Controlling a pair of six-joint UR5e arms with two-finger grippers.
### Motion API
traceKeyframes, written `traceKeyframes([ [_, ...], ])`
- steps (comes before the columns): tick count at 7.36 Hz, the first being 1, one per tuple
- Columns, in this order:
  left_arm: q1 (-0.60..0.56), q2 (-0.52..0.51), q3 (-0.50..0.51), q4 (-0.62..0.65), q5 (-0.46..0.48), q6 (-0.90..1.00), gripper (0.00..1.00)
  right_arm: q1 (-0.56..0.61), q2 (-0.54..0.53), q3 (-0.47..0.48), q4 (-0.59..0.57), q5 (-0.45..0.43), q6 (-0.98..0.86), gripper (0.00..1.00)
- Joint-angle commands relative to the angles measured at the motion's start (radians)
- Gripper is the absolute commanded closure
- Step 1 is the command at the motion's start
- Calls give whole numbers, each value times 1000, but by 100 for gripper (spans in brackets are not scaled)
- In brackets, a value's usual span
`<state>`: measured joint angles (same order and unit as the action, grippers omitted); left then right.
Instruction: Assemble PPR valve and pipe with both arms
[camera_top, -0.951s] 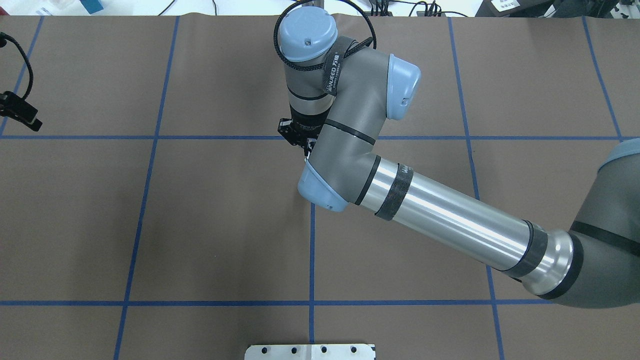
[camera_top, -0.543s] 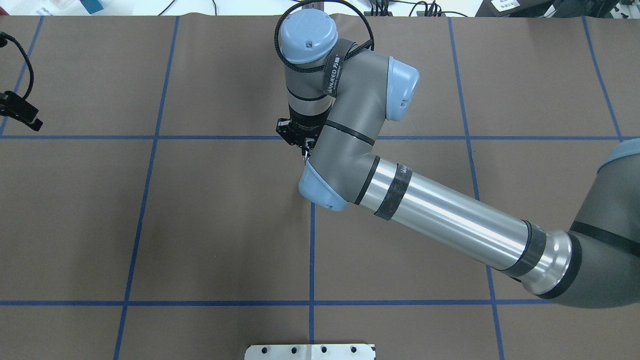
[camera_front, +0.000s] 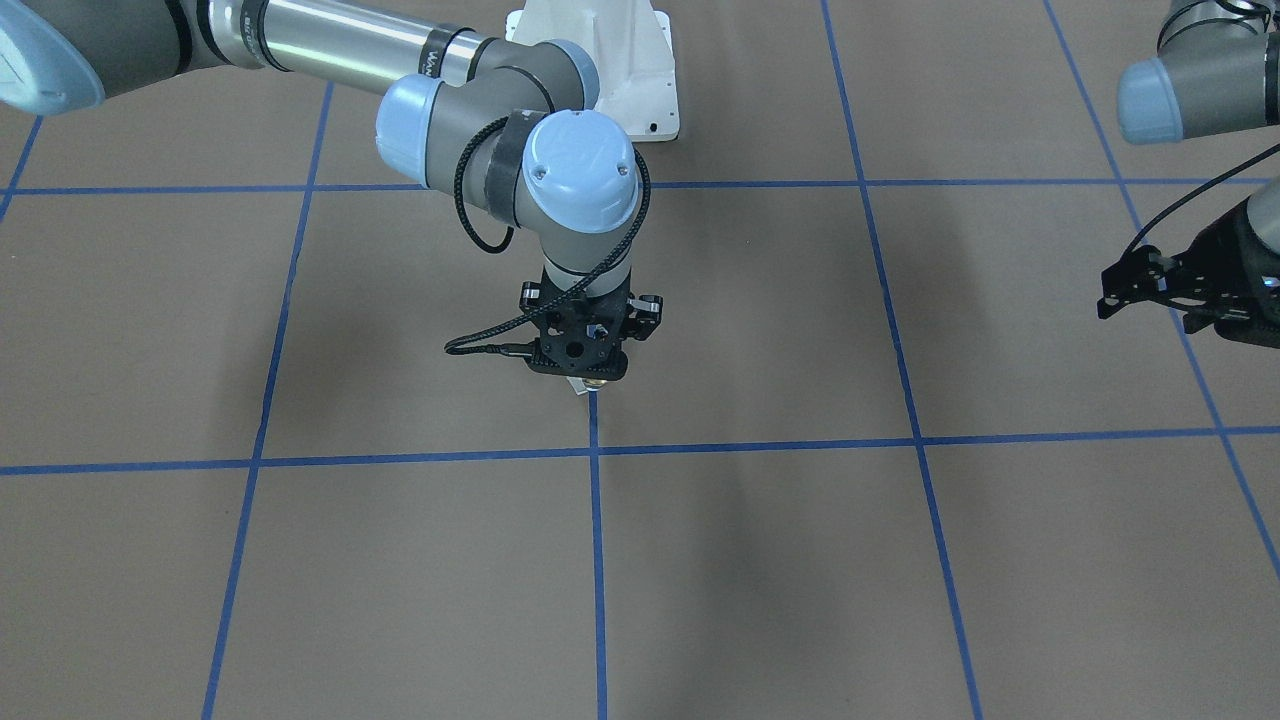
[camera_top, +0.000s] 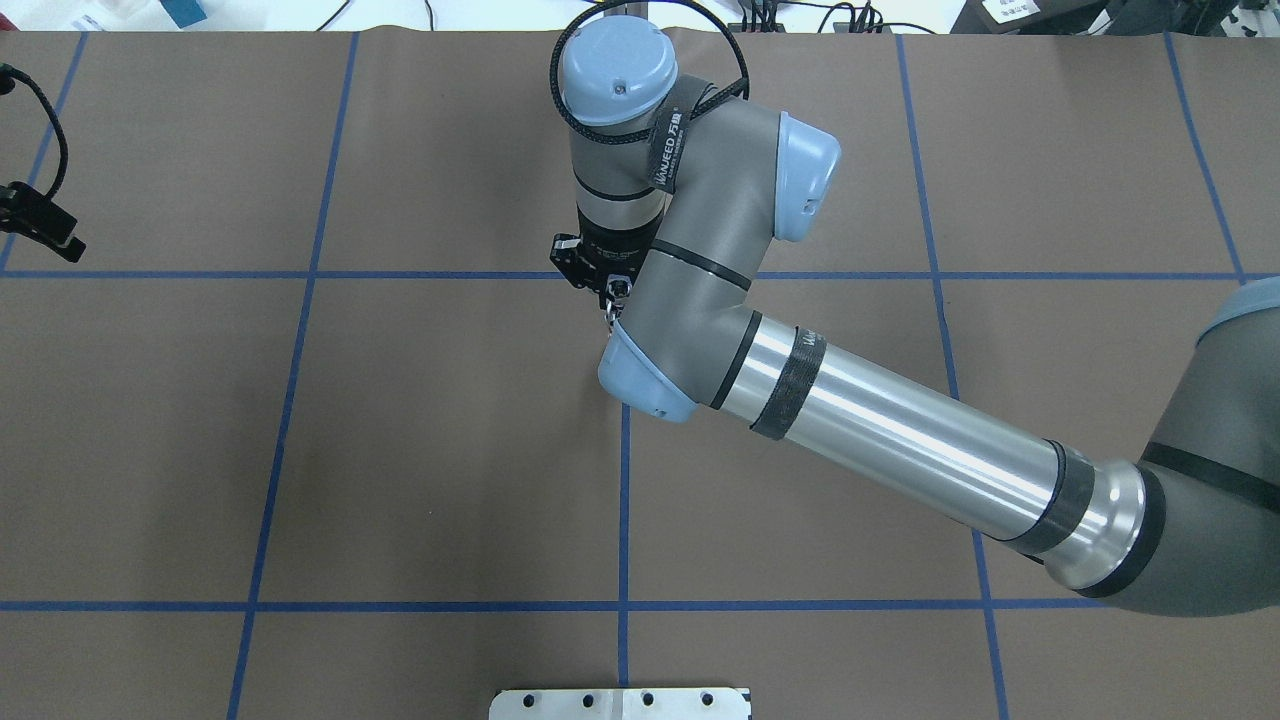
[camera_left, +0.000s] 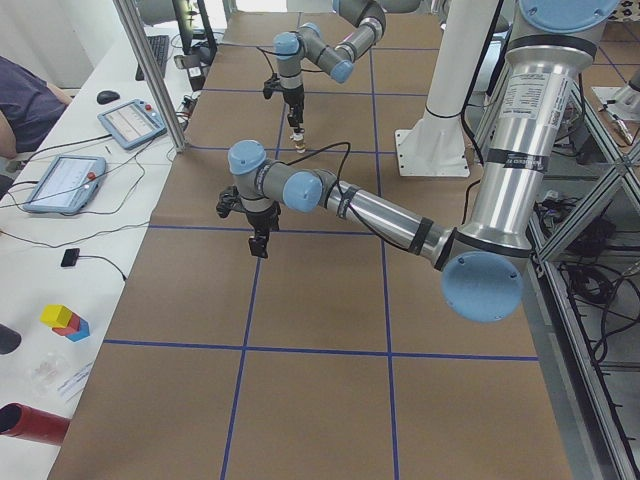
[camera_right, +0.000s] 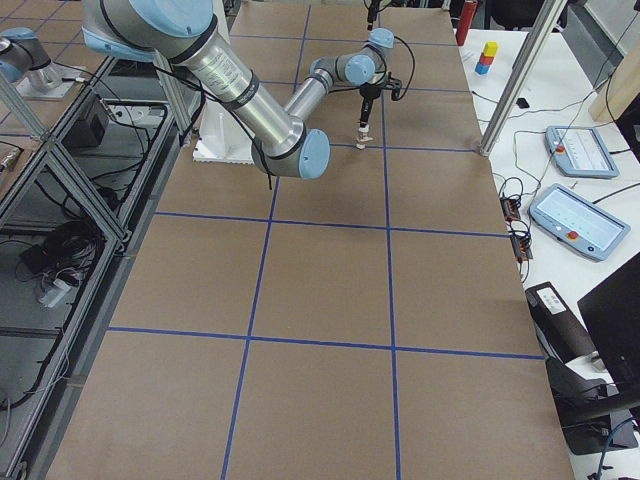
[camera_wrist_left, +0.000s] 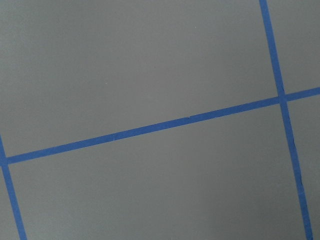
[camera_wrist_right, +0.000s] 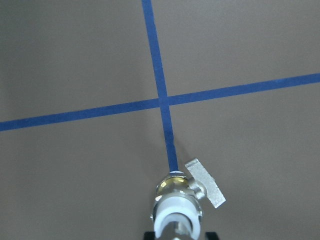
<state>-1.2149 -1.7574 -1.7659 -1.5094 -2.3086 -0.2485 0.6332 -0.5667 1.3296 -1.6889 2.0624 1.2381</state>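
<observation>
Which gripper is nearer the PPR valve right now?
Right. The right gripper is letting go of the PPR valve above the table's middle; the left gripper hangs far off toward the table's left side.

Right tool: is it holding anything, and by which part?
The right tool is opening and no longer grips the PPR valve. The valve's brass middle and side handle stick out beyond the tool.

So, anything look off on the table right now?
Nothing damaged or spilled. Only oddity: the pipe shows in no view. The right gripper is letting go of the PPR valve over a tape line; the left gripper hangs off to the side with nothing visible in it.
</observation>
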Motion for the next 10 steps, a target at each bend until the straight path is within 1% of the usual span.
traceKeyframes([
  [1,0,-1,0,0,0,-2,0,-1,-1,0,0,-1,6,0],
  [2,0,-2,0,0,0,-6,0,-1,-1,0,0,-1,6,0],
  [3,0,-5,0,0,0,-8,0,-1,-2,2,0,-2,9,3],
  [4,0,-7,0,0,0,-9,0,-1,-5,2,0,-2,29,23],
  [5,0,-8,-1,0,0,-11,0,-1,-7,2,0,-1,30,17],
  [6,0,-10,-1,0,0,-11,0,-1,-6,2,0,-1,30,14],
  [7,0,-10,-4,0,0,-11,0,-1,-4,3,1,-2,47,54],
  [8,0,-11,-3,0,0,-11,0,-1,-7,5,1,-2,47,51],
  [9,0,-11,0,0,0,-9,0,-1,-7,9,0,-1,41,28],
  [10,0,-11,0,0,0,-6,0,-1,-7,11,0,-1,41,19],
])
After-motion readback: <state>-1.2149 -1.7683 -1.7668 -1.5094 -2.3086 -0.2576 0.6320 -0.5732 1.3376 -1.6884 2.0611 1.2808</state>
